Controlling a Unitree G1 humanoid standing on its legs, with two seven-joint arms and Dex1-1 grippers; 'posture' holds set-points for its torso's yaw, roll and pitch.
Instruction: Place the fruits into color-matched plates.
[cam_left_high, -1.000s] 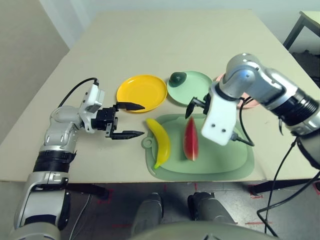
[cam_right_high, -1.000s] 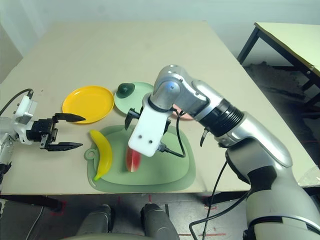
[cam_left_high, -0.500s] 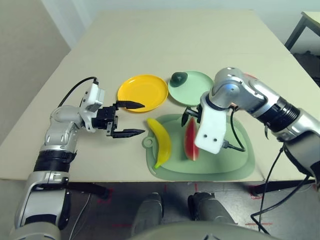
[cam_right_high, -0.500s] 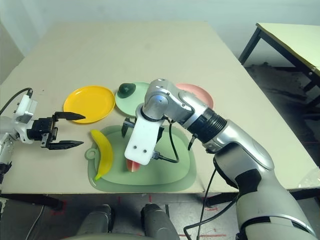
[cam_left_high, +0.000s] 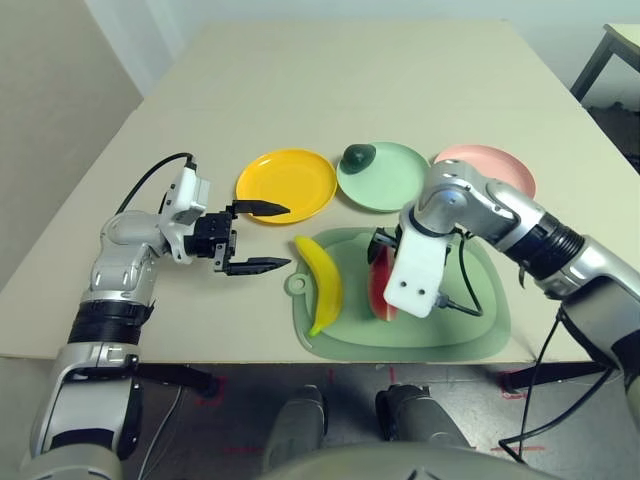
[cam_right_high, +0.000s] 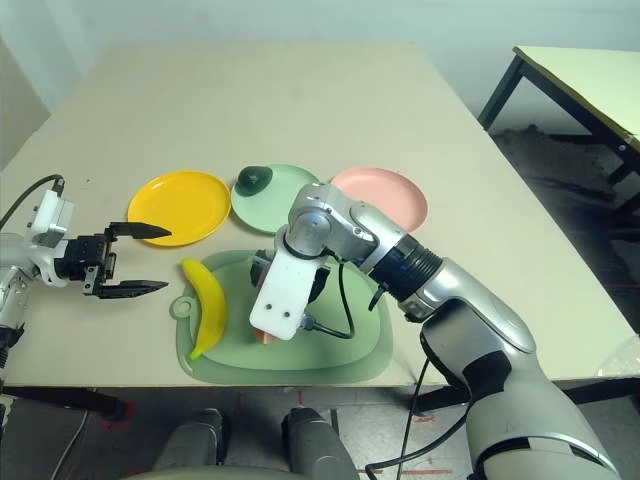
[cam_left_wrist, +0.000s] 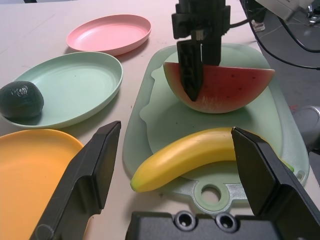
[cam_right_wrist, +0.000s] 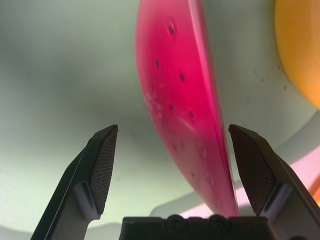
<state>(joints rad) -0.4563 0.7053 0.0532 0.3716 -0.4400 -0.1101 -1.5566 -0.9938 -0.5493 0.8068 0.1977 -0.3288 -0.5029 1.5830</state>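
Since the frames a second back, our right gripper (cam_right_wrist: 172, 165) has dropped from above the far edge of the green mat (cam_left_high: 470, 330) down onto the watermelon wedge (cam_left_wrist: 220, 87), so we read this as the approach to the pick ending, with the close not yet made. Jaws are spread wide; the wedge's red face runs up between them, nearer one finger than the other, no contact that we can see. The left wrist view shows one black finger (cam_left_wrist: 191, 70) hanging in front of the wedge, tip low on the red face. The wedge lies on the mat, right of the banana (cam_left_high: 322, 282), and its target, the pink plate (cam_left_high: 490, 168), sits far right, bare. The avocado (cam_left_high: 356, 155) is already in the mint green plate (cam_left_high: 395, 180). The yellow plate (cam_left_high: 285, 185) holds nothing. Our left gripper (cam_left_high: 252, 238) hovers spread open at the left, near the yellow plate's edge, holding nothing.
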